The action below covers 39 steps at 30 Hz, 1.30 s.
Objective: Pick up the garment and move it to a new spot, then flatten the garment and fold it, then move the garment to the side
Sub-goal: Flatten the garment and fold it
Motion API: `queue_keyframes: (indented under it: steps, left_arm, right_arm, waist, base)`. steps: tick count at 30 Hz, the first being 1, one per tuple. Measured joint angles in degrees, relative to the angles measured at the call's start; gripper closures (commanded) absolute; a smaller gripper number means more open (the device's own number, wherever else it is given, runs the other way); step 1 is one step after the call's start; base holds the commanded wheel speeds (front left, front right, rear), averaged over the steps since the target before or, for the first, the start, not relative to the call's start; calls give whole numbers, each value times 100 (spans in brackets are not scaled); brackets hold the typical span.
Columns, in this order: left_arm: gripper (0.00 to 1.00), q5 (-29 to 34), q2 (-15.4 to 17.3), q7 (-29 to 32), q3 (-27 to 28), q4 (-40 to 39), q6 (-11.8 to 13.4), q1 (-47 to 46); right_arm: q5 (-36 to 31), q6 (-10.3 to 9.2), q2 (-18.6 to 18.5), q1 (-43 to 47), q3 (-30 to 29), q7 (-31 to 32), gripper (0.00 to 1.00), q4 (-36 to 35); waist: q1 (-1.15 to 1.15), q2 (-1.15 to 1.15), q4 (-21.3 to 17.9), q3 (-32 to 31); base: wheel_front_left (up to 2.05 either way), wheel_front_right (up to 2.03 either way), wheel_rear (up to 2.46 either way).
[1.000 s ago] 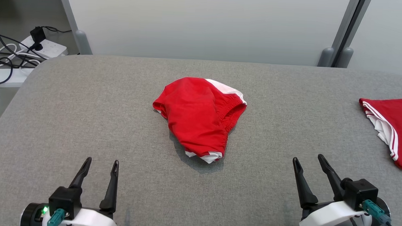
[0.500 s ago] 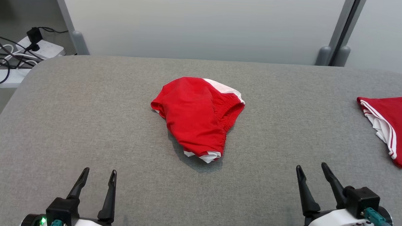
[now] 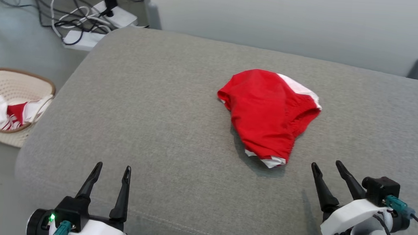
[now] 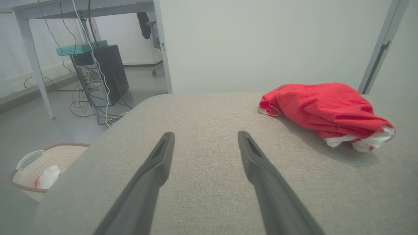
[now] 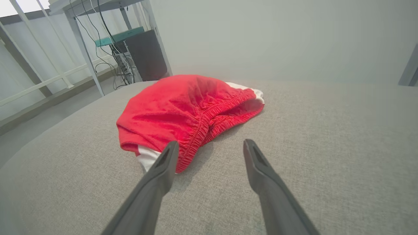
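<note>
A crumpled red garment (image 3: 268,111) with white trim lies on the grey fabric-covered desk (image 3: 159,111), right of the middle and nearer the far edge than the near one. Its gathered elastic opening faces right, and a white-edged corner points back toward the robot. The right fingers (image 3: 321,188) stand spread wide with nothing between them, low at the near right of the desk. The garment's white-edged corner lies just ahead of them and a little to their left, with a strip of bare desk between it and the tips in the head view. In the right wrist view the garment (image 5: 183,111) sits ahead and to the left of the right fingers (image 5: 263,178). The left tip there overlaps the elastic hem, though whether it touches the cloth I cannot tell from that angle. The left fingers (image 3: 122,195) are also spread wide and hold nothing, near the desk's front left edge and well apart from the garment. In the left wrist view the left fingers (image 4: 153,173) point over bare desk, with the garment (image 4: 326,109) far ahead and off to the right. On the floor left of the desk stands a pale basket (image 3: 7,83) with white and red cloth in it, and beyond it lie power strips (image 3: 110,14) with tangled cables.
</note>
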Motion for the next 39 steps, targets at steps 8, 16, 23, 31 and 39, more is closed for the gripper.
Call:
queue_keyframes:
  steps: [8, 16, 23, 31, 39]
  left_arm:
    - [0, -3, -41, 0, -20, -85, -44, -250]
    - [0, -21, -60, -1, -26, -92, -44, -269]
    - [0, -74, -69, -1, -54, -97, -43, -274]
    - [0, -169, -80, -1, -134, -103, -33, -409]
    - [0, -267, -79, 0, -119, -55, 10, -406]
  right_arm:
    - [655, 0, -397, -345, 213, 0, 0, 730]
    - [976, 0, -530, -486, 587, 0, 0, 868]
    - [1093, 0, -686, -554, 1016, 0, 0, 728]
    - [1110, 0, -856, -689, 1285, 0, 50, 670]
    - [1337, 0, -1016, -871, 1528, 0, 100, 651]
  waist:
    - [0, 0, 860, 389]
    - [0, 0, 1376, 728]
    - [0, 0, 1383, 790]
    - [0, 0, 1346, 823]
    - [0, 0, 1268, 791]
  base:
    - [0, 0, 0]
    - [0, 0, 0]
    - [0, 0, 0]
    - [0, 0, 0]
    - [0, 0, 0]
